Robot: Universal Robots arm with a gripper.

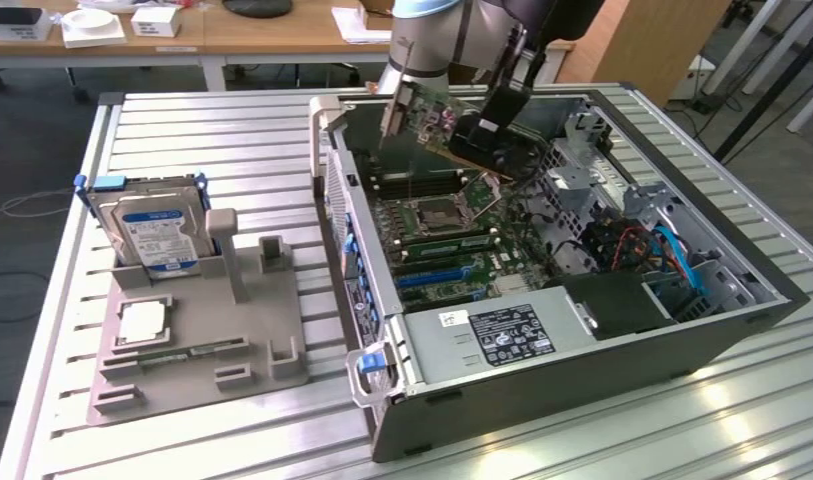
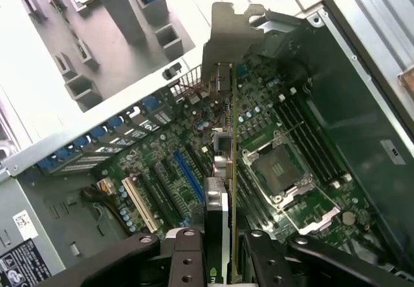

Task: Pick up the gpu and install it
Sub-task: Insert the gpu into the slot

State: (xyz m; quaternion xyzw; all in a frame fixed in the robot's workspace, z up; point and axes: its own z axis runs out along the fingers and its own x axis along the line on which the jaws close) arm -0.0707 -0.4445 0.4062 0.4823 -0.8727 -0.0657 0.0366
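The gripper [image 2: 223, 238] is clamped narrowly on the gpu [image 2: 224, 148]. Its black, bolted fingers [image 2: 184, 248] press the card's two flat faces. In the wrist view the card runs edge-on away from them as a thin strip, ending in a bent, dull metal bracket.

In the exterior view the gripper [image 1: 490, 128] holds the gpu [image 1: 440, 125] tilted within the open top of the computer case [image 1: 580, 390], a dark grey steel box lying on its side. The card's green, component-studded board and silver bracket sit high in the case, above the motherboard [image 1: 446, 245] on the case floor. I cannot tell whether its lower edge touches anything.

Under the card on the case floor are a square, metal-framed processor socket [image 1: 440, 212], long parallel memory slots [image 2: 310, 141] beside it, and a blue expansion slot [image 2: 187, 174] among black and white ones. A boxy grey power supply [image 1: 513, 335] with a black label fills the case end farthest from the card. Blue and red cables [image 1: 646, 250] coil in the case corner next to it.

Outside the case, near its blue-clipped side wall, a moulded grey plastic fixture [image 1: 206, 340] props a silver hard drive [image 1: 153, 235] with a blue-and-white label upright. Case and fixture rest on a ribbed aluminium table [image 1: 219, 130].
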